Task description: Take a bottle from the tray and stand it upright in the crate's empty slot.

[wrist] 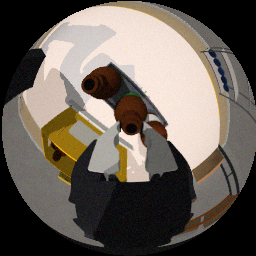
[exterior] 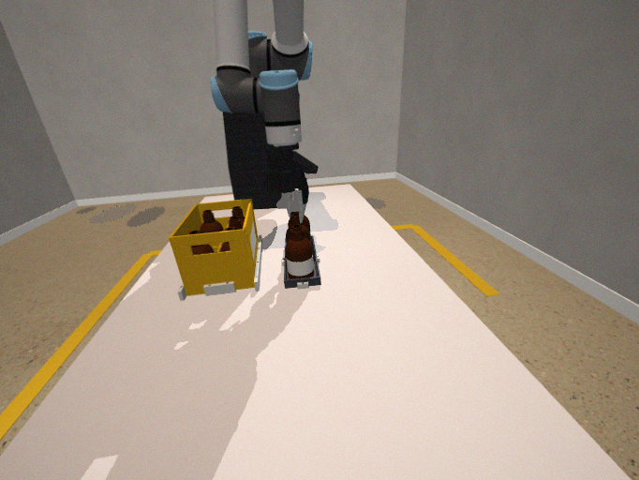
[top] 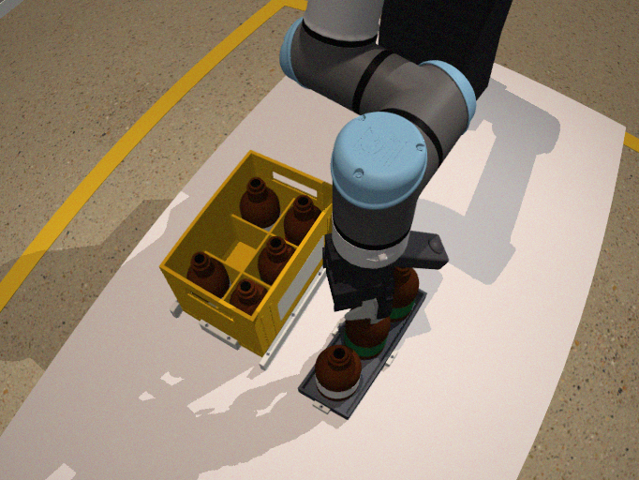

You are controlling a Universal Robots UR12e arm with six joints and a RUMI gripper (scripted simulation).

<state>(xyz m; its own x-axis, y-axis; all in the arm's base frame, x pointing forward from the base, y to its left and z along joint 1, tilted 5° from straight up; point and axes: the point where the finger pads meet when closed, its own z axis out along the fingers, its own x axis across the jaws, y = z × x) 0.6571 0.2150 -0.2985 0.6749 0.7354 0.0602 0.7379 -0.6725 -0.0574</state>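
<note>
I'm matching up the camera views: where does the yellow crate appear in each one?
Top: the yellow crate is left of centre.
Exterior: left of centre, its near end facing the camera.
Wrist: lower left, partly hidden by the gripper.
Shared landmark: the dark tray.

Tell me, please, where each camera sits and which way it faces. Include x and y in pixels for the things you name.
Top: high over the table, looking steeply down at the crate [top: 242,330] [exterior: 216,271] [wrist: 67,145] and tray [top: 364,377] [exterior: 316,281] [wrist: 134,89]; arm [top: 402,87] [exterior: 281,103] and pincer [top: 368,316] [exterior: 297,217] [wrist: 131,122] show.
Exterior: lower, beyond the table end opposite the arm, facing it; arm and pincer show.
Wrist: by the pincer, looking past its fingers onto the bottles; its dark body and pale fingers show.
Shared: top and exterior both put the crate left of the tray.
</note>
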